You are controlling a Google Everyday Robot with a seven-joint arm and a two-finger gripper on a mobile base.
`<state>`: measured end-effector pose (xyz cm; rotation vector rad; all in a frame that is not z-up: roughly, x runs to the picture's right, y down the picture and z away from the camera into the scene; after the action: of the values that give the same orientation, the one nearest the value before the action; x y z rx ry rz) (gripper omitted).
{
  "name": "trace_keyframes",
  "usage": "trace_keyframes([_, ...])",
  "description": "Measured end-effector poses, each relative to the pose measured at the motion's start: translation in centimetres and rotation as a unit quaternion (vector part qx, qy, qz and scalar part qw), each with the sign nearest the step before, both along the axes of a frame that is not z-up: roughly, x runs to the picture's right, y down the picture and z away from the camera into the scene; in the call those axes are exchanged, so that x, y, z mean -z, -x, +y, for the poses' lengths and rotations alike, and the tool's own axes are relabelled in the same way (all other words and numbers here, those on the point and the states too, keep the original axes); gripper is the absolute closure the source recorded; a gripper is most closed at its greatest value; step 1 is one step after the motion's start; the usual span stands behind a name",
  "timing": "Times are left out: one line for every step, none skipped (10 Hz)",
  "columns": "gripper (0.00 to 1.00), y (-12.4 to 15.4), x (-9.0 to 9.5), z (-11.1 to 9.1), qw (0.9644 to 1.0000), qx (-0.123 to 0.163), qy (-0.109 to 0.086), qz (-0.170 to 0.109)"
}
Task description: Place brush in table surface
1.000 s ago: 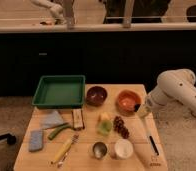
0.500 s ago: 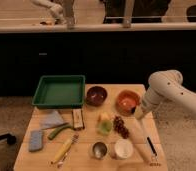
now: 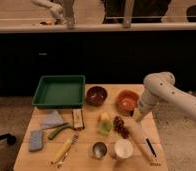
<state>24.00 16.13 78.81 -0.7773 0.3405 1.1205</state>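
The brush (image 3: 142,141) is held over the right side of the light wooden table surface (image 3: 86,159). Its pale half points toward the orange bowl (image 3: 126,100) and its black half toward the table's front right corner. My white arm reaches in from the right, and its gripper (image 3: 135,117) hangs low just right of the orange bowl, holding the brush's pale far end.
A green tray (image 3: 41,95) sits at the back left, with a dark red bowl (image 3: 96,95) beside it. A dark block (image 3: 78,118), cloth (image 3: 52,120), sponge (image 3: 36,140), yellow-handled utensil (image 3: 63,149), grapes (image 3: 121,126), metal cup (image 3: 99,149) and white cup (image 3: 123,148) crowd the middle.
My arm has swung left and down from the table's right edge, carrying the brush along by its pale end. The other objects have not moved.
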Motion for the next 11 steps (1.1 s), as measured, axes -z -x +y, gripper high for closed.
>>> trace_keyframes([1.00, 0.2, -1.0, 0.6, 0.9999, 0.007, 0.012, 0.004])
trace_keyframes([1.00, 0.3, -1.6, 0.9, 0.9997, 0.013, 0.021, 0.006])
trace_keyframes([1.00, 0.7, -2.2, 1.1, 0.9994, 0.018, 0.028, 0.006])
trace_keyframes([1.00, 0.7, -2.6, 1.2, 0.9991, 0.023, 0.034, 0.009])
trace_keyframes([1.00, 0.7, -2.9, 1.4, 0.9989, 0.025, 0.038, 0.010])
trace_keyframes([1.00, 0.6, -3.1, 1.5, 0.9987, 0.027, 0.042, 0.011])
trace_keyframes([1.00, 0.6, -3.5, 1.8, 0.9984, 0.029, 0.048, 0.013])
trace_keyframes([1.00, 0.6, -3.7, 1.9, 0.9981, 0.030, 0.051, 0.014])
trace_keyframes([1.00, 0.6, -4.2, 2.1, 0.9977, 0.033, 0.057, 0.014])
trace_keyframes([1.00, 0.5, -4.7, 2.4, 0.9973, 0.035, 0.062, 0.015])
trace_keyframes([1.00, 0.4, -5.2, 2.7, 0.9969, 0.035, 0.068, 0.017])
